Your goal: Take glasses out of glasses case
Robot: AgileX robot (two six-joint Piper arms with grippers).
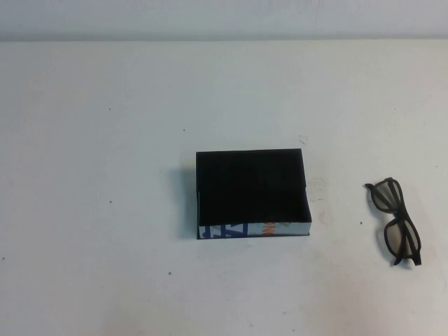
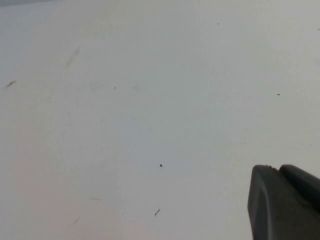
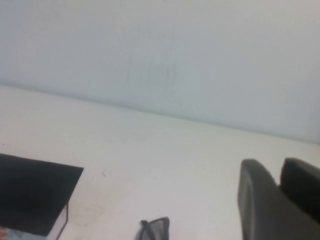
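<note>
The glasses case [image 1: 252, 194] lies open in the middle of the table, black inside, its white side with blue letters and an orange mark facing me. Nothing shows inside it. The black glasses [image 1: 395, 220] lie on the table to the case's right, apart from it. Neither arm shows in the high view. My left gripper [image 2: 276, 169] is shut and empty above bare table. My right gripper [image 3: 277, 167] is shut and empty, held above the table on my side of the glasses [image 3: 155, 229] and the case [image 3: 35, 200].
The white table [image 1: 105, 140] carries only small dark specks. A pale wall [image 3: 160, 50] rises behind the table's far edge.
</note>
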